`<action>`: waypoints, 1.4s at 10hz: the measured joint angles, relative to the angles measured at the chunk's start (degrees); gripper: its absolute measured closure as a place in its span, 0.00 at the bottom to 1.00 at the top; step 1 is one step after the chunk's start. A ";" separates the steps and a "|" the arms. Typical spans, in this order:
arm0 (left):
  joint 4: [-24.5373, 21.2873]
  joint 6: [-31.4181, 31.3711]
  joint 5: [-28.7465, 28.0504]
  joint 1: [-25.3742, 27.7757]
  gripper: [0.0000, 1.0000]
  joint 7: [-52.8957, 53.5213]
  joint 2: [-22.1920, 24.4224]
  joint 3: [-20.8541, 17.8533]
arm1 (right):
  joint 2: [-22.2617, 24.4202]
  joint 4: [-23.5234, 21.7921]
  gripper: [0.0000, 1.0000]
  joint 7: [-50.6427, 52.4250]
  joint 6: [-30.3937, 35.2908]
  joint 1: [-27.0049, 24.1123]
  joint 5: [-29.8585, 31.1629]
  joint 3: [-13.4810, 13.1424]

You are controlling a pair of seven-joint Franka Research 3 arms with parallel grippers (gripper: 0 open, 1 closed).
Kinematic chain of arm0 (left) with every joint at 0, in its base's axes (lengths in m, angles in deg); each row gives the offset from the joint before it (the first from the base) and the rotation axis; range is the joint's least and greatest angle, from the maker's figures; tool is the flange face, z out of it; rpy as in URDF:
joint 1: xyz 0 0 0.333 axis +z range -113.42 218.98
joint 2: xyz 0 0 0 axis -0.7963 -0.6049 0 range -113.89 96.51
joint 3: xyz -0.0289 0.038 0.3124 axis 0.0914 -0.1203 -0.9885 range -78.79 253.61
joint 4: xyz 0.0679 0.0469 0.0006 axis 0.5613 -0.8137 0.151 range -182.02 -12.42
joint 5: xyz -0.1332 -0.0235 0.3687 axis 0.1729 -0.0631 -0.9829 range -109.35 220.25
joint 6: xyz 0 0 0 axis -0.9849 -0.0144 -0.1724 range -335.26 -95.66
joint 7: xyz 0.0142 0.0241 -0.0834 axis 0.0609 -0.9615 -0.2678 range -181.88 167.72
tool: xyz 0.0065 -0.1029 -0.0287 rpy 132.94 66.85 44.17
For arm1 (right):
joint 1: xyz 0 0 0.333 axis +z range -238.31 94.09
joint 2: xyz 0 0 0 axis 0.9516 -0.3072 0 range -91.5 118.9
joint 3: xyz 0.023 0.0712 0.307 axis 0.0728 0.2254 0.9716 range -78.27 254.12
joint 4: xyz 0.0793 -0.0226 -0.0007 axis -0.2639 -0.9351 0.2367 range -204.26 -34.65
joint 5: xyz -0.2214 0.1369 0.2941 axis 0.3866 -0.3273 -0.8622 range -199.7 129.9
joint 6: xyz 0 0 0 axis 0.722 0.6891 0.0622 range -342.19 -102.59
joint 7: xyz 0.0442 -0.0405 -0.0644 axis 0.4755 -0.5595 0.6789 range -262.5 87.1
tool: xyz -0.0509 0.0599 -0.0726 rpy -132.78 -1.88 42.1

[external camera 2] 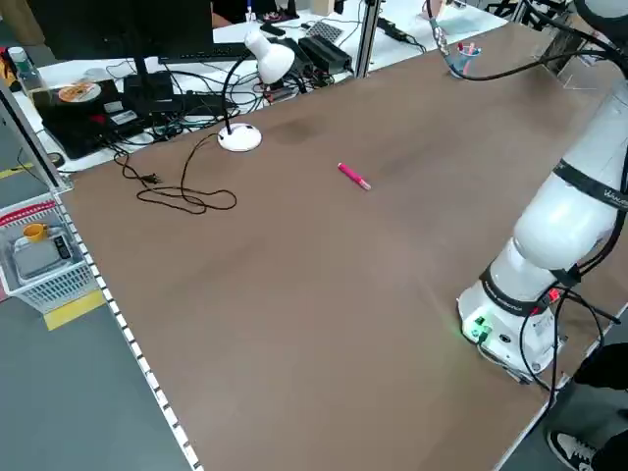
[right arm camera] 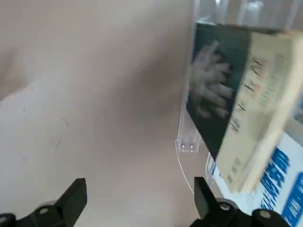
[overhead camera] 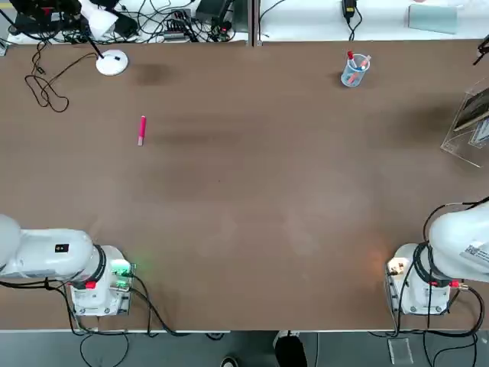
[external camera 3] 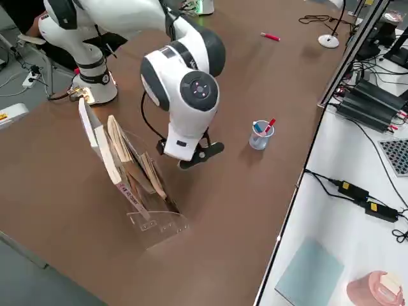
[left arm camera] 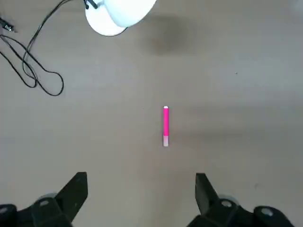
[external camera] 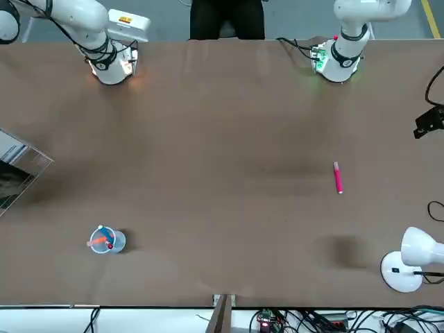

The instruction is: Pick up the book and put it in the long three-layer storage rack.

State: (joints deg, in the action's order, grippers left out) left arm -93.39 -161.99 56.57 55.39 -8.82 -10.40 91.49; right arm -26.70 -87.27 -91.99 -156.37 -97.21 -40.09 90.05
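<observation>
Where the clear plastic storage rack (external camera 3: 167, 231) stands on the robot's right side of the table, the book (right arm camera: 215, 85) leans in it, tilted. It is thin, with a dark cover, a pale hand picture and a cream strip with letters down one edge. I count one rack, with at least three books in it, and one of them is blue and white (right arm camera: 286, 184). There is one small clear cup (external camera 3: 260, 138) with at least two pens, one pink marker (overhead camera: 142, 130) lying by itself, and one white lamp (external camera 2: 238, 137). Two grippers are out, and both are wide open and hold nothing. The right gripper (right arm camera: 141, 189) is up near the rack, and the left gripper (left arm camera: 141, 189) is over the robot's left side of the table. The tabletop (overhead camera: 229, 191) is flat and brown, with soft dark shadows. Around it are a grey floor (external camera 2: 88, 392), a white desk (external camera 3: 363, 255) with lots of black wires, a black monitor (external camera 2: 108, 29), a white basket (external camera 2: 61, 292) and a person in black trousers (external camera: 225, 17).
</observation>
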 joint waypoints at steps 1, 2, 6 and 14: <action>0.03 0.06 0.45 0.59 0.00 0.03 0.00 -0.01 | 0.00 0.10 0.00 2.51 -0.92 1.05 0.68 -0.02; 0.04 0.10 0.64 1.06 0.00 0.14 0.00 -0.02 | 0.00 0.15 0.00 5.41 -2.14 2.26 1.33 -0.14; 0.09 0.17 0.76 1.30 0.00 0.28 0.00 0.07 | 0.00 0.17 0.00 14.53 -7.52 8.47 2.21 -2.38; 0.14 0.19 0.77 1.31 0.00 0.29 0.00 0.07 | 2.76 0.30 0.00 12.95 -8.41 18.48 4.33 -3.40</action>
State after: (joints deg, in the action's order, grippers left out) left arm -93.25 -161.80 57.34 56.70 -8.54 -10.40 91.56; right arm -23.93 -86.97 -79.03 -164.78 -78.73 -35.76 86.66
